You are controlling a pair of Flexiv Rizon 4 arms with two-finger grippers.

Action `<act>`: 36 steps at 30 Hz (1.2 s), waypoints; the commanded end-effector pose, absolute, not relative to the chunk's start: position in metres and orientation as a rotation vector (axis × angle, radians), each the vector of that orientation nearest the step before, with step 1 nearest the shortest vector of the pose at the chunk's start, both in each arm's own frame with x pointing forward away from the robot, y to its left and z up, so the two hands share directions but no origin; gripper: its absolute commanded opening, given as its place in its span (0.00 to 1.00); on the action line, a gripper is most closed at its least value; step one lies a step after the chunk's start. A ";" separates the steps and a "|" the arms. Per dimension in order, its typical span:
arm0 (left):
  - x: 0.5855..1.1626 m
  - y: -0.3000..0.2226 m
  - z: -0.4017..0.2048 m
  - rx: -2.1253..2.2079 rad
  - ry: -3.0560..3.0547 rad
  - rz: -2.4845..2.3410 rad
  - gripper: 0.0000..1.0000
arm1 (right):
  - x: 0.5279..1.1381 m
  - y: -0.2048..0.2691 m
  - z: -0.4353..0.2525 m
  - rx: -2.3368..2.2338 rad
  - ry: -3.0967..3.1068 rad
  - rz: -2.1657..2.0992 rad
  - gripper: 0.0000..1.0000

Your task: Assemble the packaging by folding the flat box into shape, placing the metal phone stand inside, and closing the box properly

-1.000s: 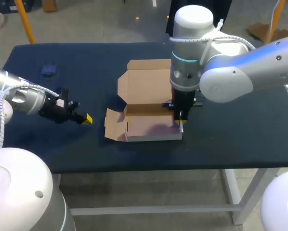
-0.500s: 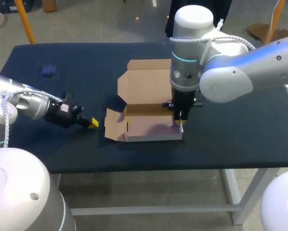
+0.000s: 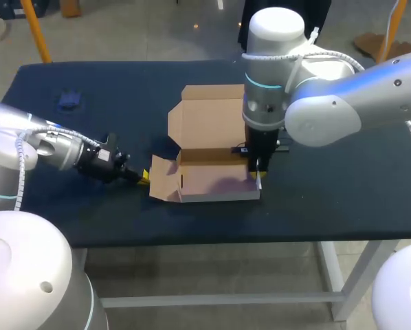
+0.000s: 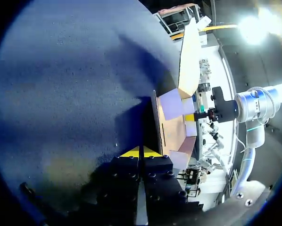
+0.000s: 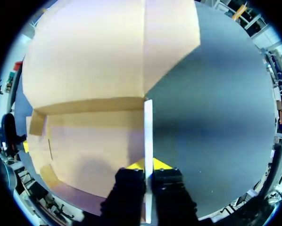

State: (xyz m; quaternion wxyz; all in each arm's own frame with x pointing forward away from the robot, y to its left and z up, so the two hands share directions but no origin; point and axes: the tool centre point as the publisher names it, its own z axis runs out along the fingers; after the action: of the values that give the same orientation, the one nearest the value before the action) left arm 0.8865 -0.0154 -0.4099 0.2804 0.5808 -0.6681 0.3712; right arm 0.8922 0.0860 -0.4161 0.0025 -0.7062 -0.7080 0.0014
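Observation:
The brown cardboard box point(image 3: 212, 180) lies open at the table's middle, its lid point(image 3: 209, 113) folded back flat and a side flap point(image 3: 161, 180) sticking out to the left. My right gripper point(image 3: 258, 177) points straight down at the box's right side. It is shut on the thin upright right wall point(image 5: 148, 127), seen edge-on between its fingers point(image 5: 148, 165). My left gripper point(image 3: 143, 176) is shut on nothing, low over the table. Its yellow tips point(image 4: 140, 152) almost touch the left flap point(image 4: 171, 129). No metal phone stand shows in any view.
A small blue object point(image 3: 70, 100) lies near the table's far left corner. Dark cloth point(image 3: 343, 179) covers the table on both sides of the box. The front edge runs close below the box.
My left gripper has slid right across the table, from well left of the box up to its left flap. The right arm and the box have stayed put.

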 end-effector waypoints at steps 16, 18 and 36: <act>0.883 -0.040 -0.388 1.478 -1.817 1.010 0.00 | 0.892 0.086 -0.415 -2.215 -2.221 0.008 0.00; 0.882 -0.043 -0.384 1.478 -1.819 1.009 0.00 | 0.892 0.086 -0.415 -2.215 -2.221 0.008 0.00; 0.886 -0.062 -0.379 1.449 -1.743 1.041 0.05 | 0.892 0.086 -0.415 -2.215 -2.221 0.008 0.00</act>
State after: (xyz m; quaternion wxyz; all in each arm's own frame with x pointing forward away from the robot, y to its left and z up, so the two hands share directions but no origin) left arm 0.8832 -0.0618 -0.3743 0.3139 0.5530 -0.6647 0.3923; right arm 0.8922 0.0858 -0.4161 0.0024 -0.7063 -0.7079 0.0016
